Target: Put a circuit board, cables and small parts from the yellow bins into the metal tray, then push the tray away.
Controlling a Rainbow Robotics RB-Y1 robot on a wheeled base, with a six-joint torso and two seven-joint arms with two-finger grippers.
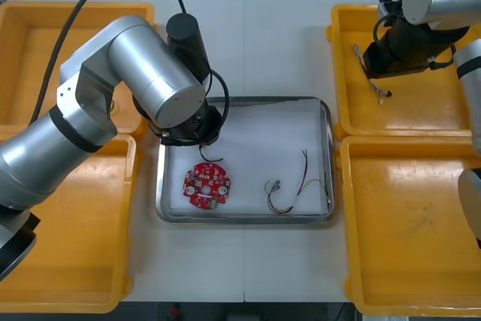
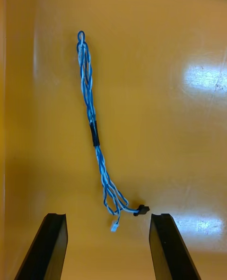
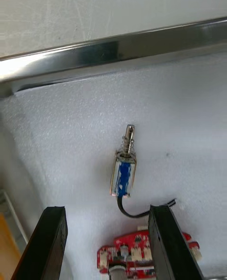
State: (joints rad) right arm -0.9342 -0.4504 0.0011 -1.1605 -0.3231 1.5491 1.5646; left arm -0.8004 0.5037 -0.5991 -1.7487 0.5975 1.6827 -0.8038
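L wrist: left gripper (image 3: 106, 208) open, empty, over small metal part (image 3: 124, 171) in metal tray (image 1: 240, 100).
R wrist: right gripper (image 2: 108, 215) open, empty, over blue-white cable (image 2: 94, 133); yellow bin (image 2: 179, 34) right of tray.
Front, tray: circuit board (image 1: 207, 185), red-yellow cable (image 1: 289, 189).

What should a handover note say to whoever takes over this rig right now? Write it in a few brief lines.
Left gripper: open over the metal tray, above the small metal part.
Right gripper: open over the twisted blue and white cable in the far right yellow bin.
Done: red circuit board, red and yellow cable and the part lie in the tray.
To do: fetch the blue cable, push the tray away.
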